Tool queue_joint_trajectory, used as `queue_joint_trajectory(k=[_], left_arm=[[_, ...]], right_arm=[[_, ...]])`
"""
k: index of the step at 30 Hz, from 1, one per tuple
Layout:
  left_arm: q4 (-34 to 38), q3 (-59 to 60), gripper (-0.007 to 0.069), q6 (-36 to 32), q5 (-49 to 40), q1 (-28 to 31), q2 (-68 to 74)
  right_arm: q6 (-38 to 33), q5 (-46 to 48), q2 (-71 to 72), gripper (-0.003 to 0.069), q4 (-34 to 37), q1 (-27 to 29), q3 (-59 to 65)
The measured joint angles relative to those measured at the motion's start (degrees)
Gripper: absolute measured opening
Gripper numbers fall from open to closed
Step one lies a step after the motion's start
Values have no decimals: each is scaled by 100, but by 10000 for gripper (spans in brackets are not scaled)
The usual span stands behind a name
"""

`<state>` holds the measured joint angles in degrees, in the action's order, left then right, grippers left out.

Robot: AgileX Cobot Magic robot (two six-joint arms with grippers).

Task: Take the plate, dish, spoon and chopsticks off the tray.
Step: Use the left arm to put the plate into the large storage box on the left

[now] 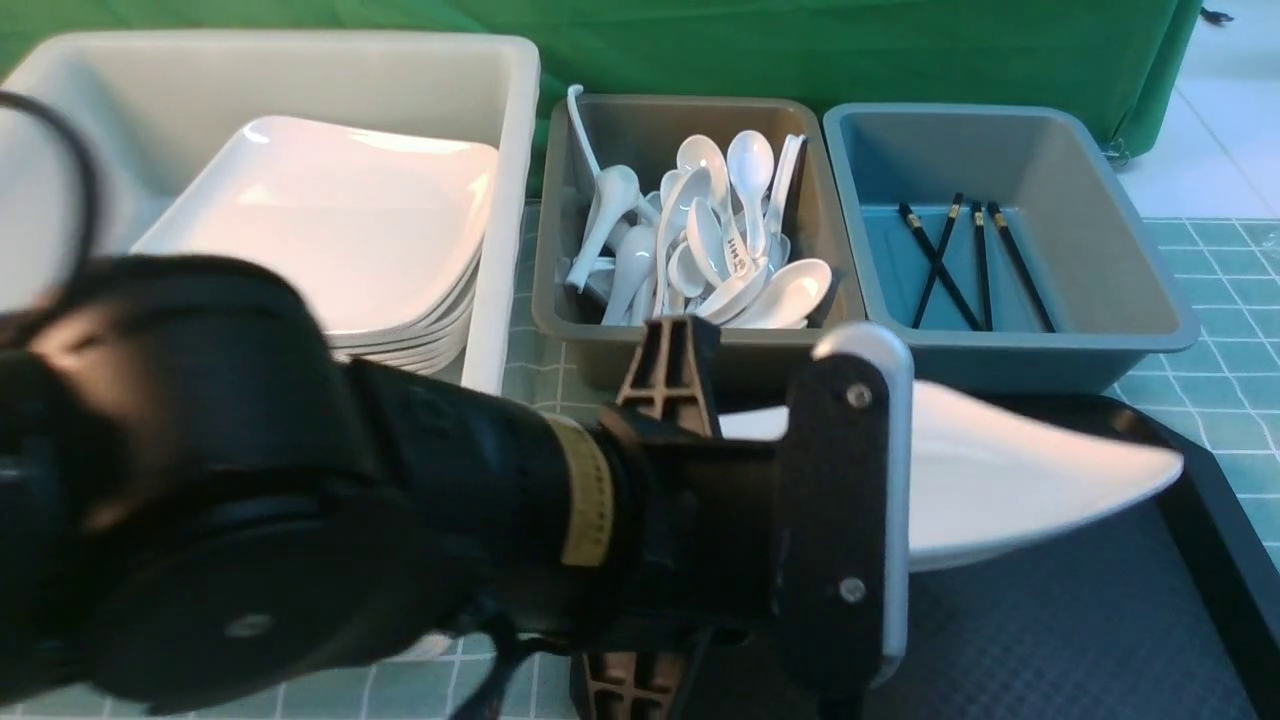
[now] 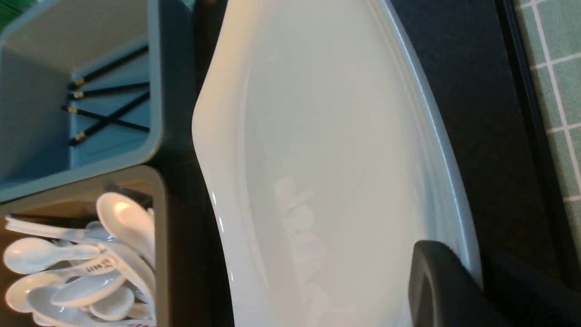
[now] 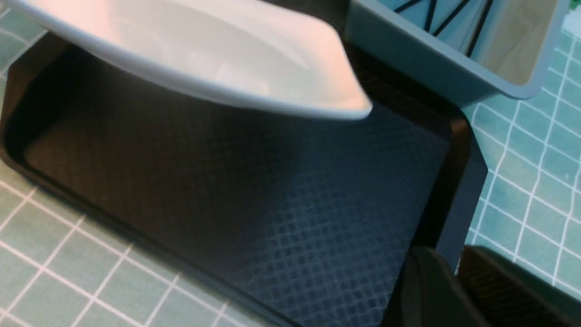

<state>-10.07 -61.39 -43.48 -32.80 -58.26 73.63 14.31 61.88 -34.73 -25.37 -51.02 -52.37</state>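
Note:
The large white plate (image 1: 1010, 470) hangs tilted above the black tray (image 1: 1100, 630), and my left gripper (image 1: 895, 480) is shut on its near edge. In the left wrist view one finger (image 2: 435, 277) lies on the plate (image 2: 327, 136) and the other sits under its rim. My right gripper (image 3: 456, 272) hangs high above the tray, its fingers close together with nothing between them. The tray floor (image 3: 272, 204) that shows is bare. Black chopsticks (image 1: 960, 265) lie in the blue tub. The dish is out of view, and no spoon shows on the tray.
A white tub (image 1: 500, 200) at the back left holds a stack of plates (image 1: 330, 230). Beside it a grey tub (image 1: 560, 250) is full of white spoons (image 1: 710, 240). The blue tub (image 1: 1130, 260) stands at the back right. My left arm fills the front view's left.

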Motion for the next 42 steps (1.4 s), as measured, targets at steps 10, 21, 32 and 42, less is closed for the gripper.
queue_joint_trajectory(k=[10,21,32,42], left_arm=[[-1706,-244,30,1007,-146,227,-631],[-2427,-462,30,1192,-435,2384,-668],[-1974,-462,30,808,5,4525,29],[-1961,-462,30,770,474,4607,1176]], right_arm=[[39,-1028,-32,139,-56,0,-198],[-272,-1613,-960,139,-80,0,-759],[-542,-1629,-1334,139,-29,0,-770],[-606,-1494,-1323,142,84,0,-779]])
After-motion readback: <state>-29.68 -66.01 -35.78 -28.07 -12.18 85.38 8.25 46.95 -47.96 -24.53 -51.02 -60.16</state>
